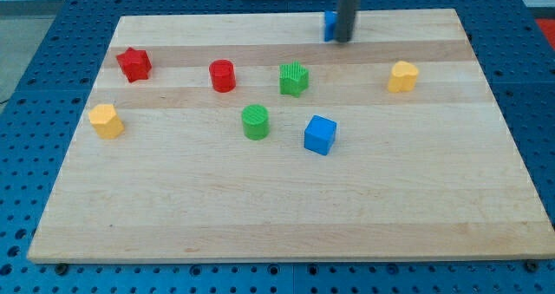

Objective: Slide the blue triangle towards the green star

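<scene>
Looking for writing or labels, I can't spot any on the blocks or the wooden counter. No gripping tool on this arm, only a dark rod; my tip sits at the view's top, touching the right side of the blue triangle, which it mostly hides. The green star lies below and a bit left, apart from it. Also around: red star, red cylinder, green cylinder, blue cube, two yellow blocks.
</scene>
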